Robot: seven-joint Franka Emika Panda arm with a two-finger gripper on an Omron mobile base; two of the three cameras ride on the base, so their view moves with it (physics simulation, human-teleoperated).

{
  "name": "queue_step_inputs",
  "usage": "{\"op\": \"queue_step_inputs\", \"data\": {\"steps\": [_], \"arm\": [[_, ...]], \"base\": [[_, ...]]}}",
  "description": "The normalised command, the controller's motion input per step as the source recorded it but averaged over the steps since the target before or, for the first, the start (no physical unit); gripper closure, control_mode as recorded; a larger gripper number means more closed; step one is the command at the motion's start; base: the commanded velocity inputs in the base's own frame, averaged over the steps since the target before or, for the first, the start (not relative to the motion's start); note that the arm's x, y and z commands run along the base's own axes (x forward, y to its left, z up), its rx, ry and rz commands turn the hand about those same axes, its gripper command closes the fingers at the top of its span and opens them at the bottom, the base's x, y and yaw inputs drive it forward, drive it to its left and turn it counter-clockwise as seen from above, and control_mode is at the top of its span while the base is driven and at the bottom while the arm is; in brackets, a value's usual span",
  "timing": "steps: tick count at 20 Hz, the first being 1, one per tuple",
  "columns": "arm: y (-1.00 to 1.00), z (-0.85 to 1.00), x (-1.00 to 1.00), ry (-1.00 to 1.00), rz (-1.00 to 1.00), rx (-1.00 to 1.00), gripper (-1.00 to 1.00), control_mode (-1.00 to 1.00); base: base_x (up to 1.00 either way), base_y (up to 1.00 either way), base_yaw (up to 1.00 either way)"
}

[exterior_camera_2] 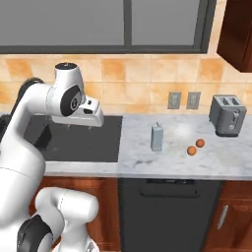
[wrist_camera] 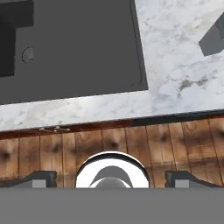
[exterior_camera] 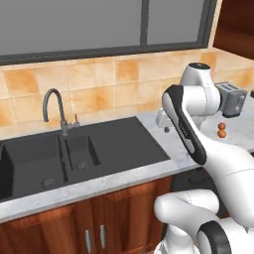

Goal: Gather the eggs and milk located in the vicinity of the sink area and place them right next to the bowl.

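Note:
Two small orange-brown eggs point(exterior_camera_2: 200, 142) point(exterior_camera_2: 191, 151) lie side by side on the marble counter point(exterior_camera_2: 162, 157), also seen at the right as eggs point(exterior_camera: 222, 130). The pale grey milk point(exterior_camera_2: 157, 137) carton stands upright to their left; its dark corner, the milk point(wrist_camera: 213, 38), shows in the hand view. My gripper point(exterior_camera_2: 80, 126) hangs in front of the right part of the dark sink point(exterior_camera_2: 83, 140), well left of the carton. It point(wrist_camera: 111, 179) is open, fingertips point(wrist_camera: 41, 178) wide apart, nothing between them. The bowl is out of view.
A silver toaster point(exterior_camera_2: 227, 114) stands at the counter's back right, behind the eggs. The gooseneck faucet point(exterior_camera: 54, 106) rises behind the sink point(exterior_camera: 114, 144). Wall outlets point(exterior_camera_2: 173, 100) sit above the counter. Wooden cabinet fronts point(exterior_camera: 124, 213) run below the counter edge.

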Motion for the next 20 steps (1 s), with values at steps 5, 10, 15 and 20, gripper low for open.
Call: {"op": "queue_step_inputs", "data": {"steps": [5,10,15,20], "arm": [[0.00,0.00,0.00,0.00,0.00,0.00,-1.00,1.00],[0.00,0.00,0.00,0.00,0.00,0.00,-1.00,1.00],[0.00,0.00,0.00,0.00,0.00,0.00,-1.00,1.00],[0.00,0.00,0.00,0.00,0.00,0.00,-1.00,1.00]], "base": [[0.59,-1.00,0.23],[0.98,-0.95,0.30],[0.24,-0.18,0.08],[0.00,0.00,0.00]]}}
